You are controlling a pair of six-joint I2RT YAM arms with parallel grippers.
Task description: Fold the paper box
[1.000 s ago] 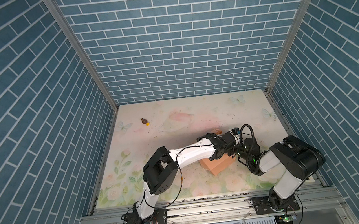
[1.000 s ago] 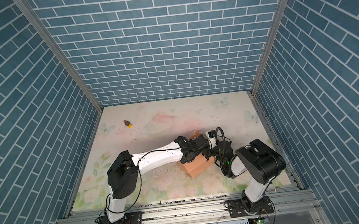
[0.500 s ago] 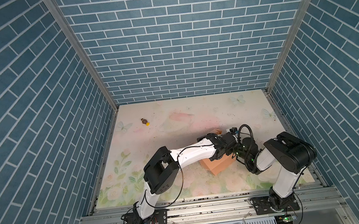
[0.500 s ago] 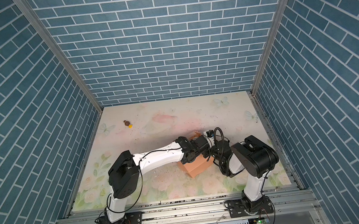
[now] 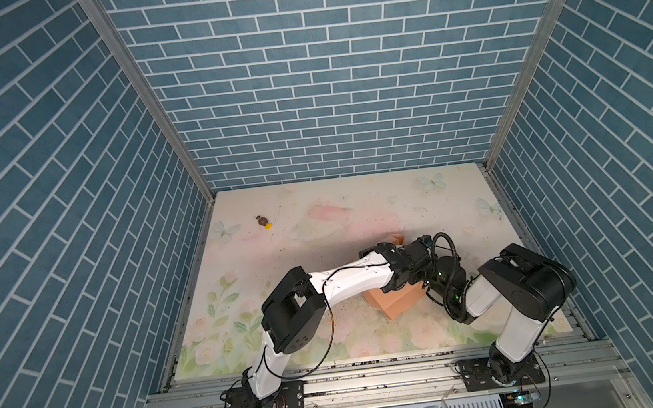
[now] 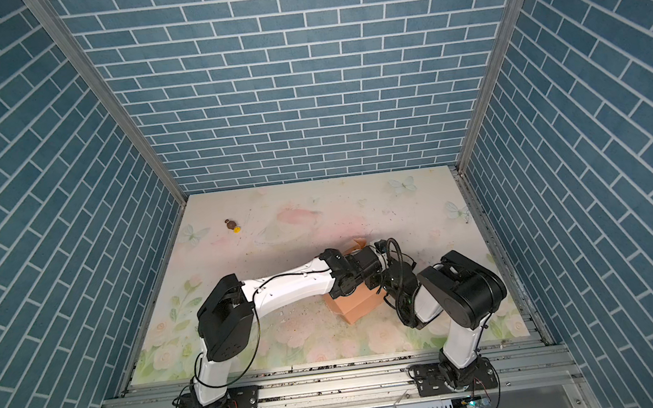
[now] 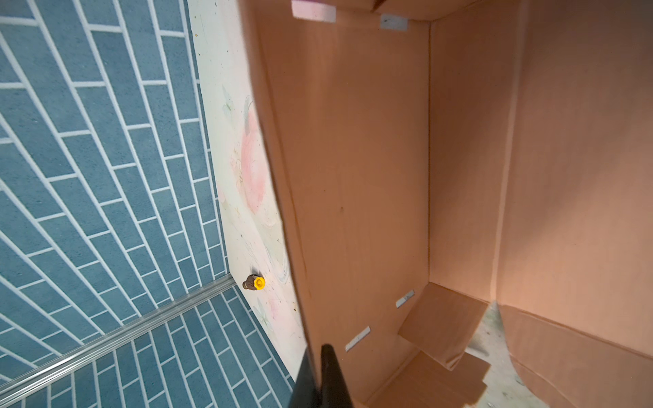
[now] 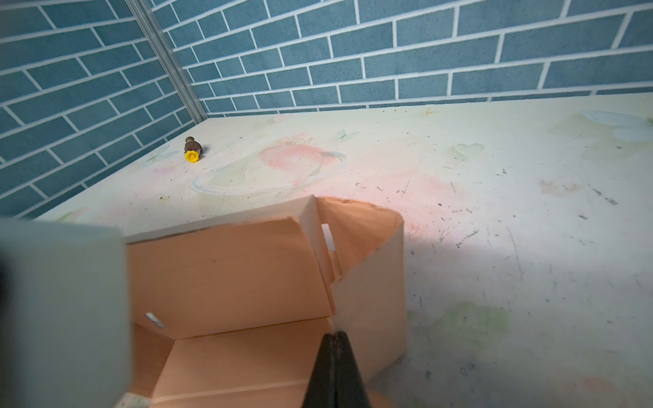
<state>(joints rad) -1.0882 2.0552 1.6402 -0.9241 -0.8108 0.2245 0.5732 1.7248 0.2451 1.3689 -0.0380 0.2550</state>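
Note:
The peach-orange paper box (image 5: pixel 397 306) (image 6: pixel 355 308) stands partly folded on the floral mat, right of centre, with both arms meeting over it. In the left wrist view my left gripper (image 7: pixel 317 355) is shut on the edge of one long wall (image 7: pixel 353 176), with one finger outside and one inside. The right wrist view shows the box's inner floor (image 8: pixel 240 353), its back wall (image 8: pixel 229 275) and an upright curled side flap (image 8: pixel 371 282). My right gripper (image 8: pixel 334 335) is shut, tips together at the foot of that flap. No cardboard shows between them.
A tiny brown-and-yellow object (image 5: pixel 264 221) (image 6: pixel 232 225) (image 8: pixel 192 150) lies at the far left of the mat (image 5: pixel 359 214). Blue brick walls close in three sides. The left arm's white link (image 5: pixel 346 284) crosses in front of the box.
The right gripper's jaws have closed from half open to shut beside the box's side flap, and its elbow has shifted slightly. The left gripper keeps its hold and place.

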